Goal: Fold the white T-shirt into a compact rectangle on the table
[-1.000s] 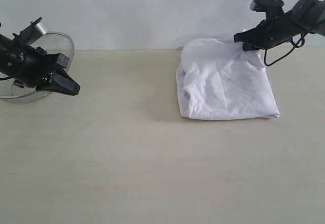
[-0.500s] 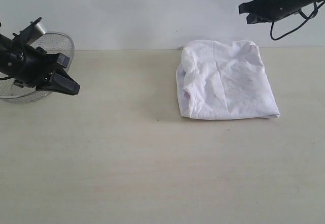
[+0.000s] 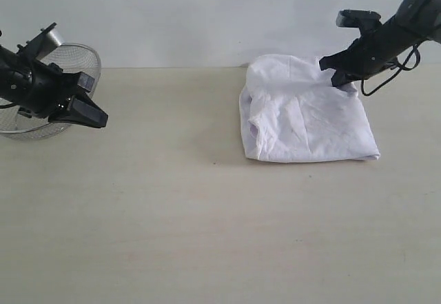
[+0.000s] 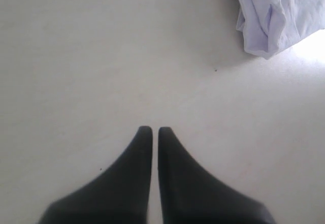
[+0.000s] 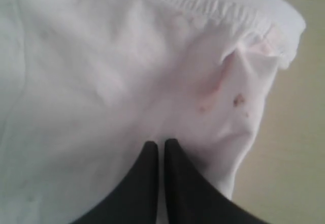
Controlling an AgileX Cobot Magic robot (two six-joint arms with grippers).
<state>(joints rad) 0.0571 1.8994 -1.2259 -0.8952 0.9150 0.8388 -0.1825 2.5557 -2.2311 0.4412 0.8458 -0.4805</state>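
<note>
The white T-shirt (image 3: pixel 306 114) lies folded into a rough rectangle on the table (image 3: pixel 207 221), right of the middle and near the far edge. My right gripper (image 3: pixel 339 81) is down at the shirt's far right corner. In the right wrist view its fingers (image 5: pixel 161 142) are shut, tips resting on the white fabric (image 5: pixel 101 82) beside a hemmed edge, with no cloth seen between them. My left gripper (image 3: pixel 102 119) hovers at the far left, shut and empty (image 4: pixel 152 129) over bare table. A corner of the shirt (image 4: pixel 274 16) shows in the left wrist view.
A round wire-mesh basket (image 3: pixel 76 59) stands at the far left, behind the left arm. A pale wall runs along the table's far edge. Bare tabletop (image 5: pixel 299 132) shows just past the shirt's corner.
The right gripper let go of the shirt's far right corner, rose above the table, then came back down onto that corner with its jaws shut. The left arm has not moved.
</note>
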